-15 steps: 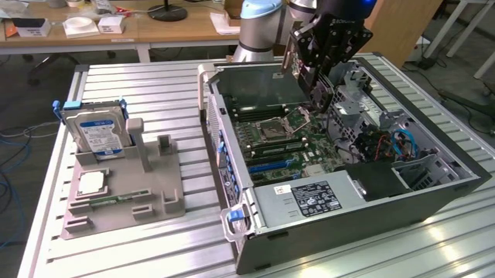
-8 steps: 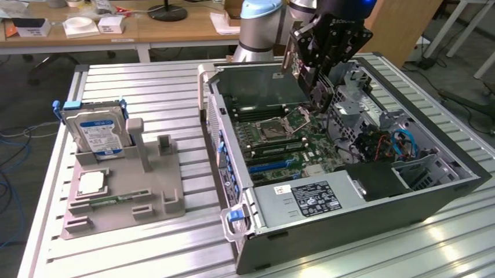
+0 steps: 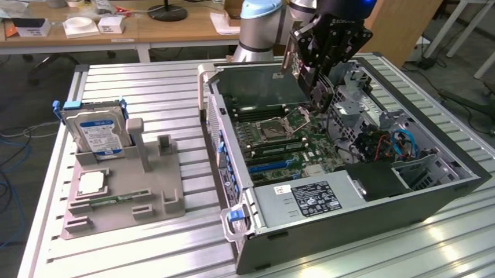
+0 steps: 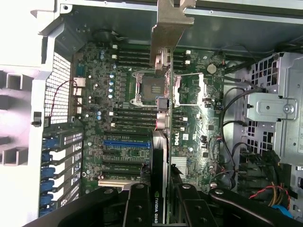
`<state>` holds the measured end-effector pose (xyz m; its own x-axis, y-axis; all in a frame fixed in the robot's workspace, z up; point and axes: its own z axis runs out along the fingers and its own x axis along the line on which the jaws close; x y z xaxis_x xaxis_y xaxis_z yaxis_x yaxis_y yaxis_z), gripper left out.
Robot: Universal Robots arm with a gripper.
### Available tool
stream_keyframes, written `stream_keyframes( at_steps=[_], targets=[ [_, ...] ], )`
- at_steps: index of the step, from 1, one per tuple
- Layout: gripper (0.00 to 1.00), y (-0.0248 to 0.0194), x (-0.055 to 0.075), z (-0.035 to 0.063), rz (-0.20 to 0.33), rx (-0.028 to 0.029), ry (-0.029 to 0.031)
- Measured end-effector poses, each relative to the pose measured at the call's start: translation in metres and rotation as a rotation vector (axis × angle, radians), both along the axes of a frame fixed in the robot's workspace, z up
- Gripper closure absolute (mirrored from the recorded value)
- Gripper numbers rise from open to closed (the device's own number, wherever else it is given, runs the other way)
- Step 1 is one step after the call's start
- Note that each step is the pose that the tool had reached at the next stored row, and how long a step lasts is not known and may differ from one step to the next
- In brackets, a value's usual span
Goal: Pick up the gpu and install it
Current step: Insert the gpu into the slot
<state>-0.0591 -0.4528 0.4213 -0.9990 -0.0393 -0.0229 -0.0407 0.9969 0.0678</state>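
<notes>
Step in hand, as I read it: pickup is done and we're in the carry/approach part of the install, nothing seated yet.

The slatted bench [image 3: 139, 87] carries everything. The open PC case [image 3: 348, 231] lies on its side over toward the bench's edge on the exterior view's right, motherboard [image 3: 286, 145] facing up and the power supply [image 3: 305, 197] at the case's near end. Toward the bench's edge on the exterior view's left is a grey parts fixture [image 3: 155, 191], with the hard drive [image 3: 94, 132] standing in it and a processor chip [image 3: 91, 182] and memory strip [image 3: 116, 200] lying lower down. None of those matter here.

The gpu [image 4: 161, 156] is up in the air inside the case opening, hanging on edge over the board, roughly above the CPU socket [image 4: 154, 87]. The gripper [image 4: 161, 198] is clamped on it, one finger on each face, with the NVIDIA label poking out between them. I can't tell how much gap there is between the card and the board, but it doesn't look like it's touching.

My guess at what the next move calls for: getting the card's connector edge over an expansion slot [image 4: 125, 142] and parallel to it. In the wrist view the card's edge seems to run across the slots rather than along them, so some turning looks needed. The metal bracket also has to meet the rear openings. After that it wants a straight, even press, since a tilted card will bind.
</notes>
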Motion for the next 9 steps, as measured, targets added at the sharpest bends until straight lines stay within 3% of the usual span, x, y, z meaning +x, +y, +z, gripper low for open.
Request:
stream_keyframes(
  at_steps=[9],
  targets=[
    [0.74, -0.0004, -0.0005, 0.0000, 0.053, -0.0001, 0.0000]
  ],
)
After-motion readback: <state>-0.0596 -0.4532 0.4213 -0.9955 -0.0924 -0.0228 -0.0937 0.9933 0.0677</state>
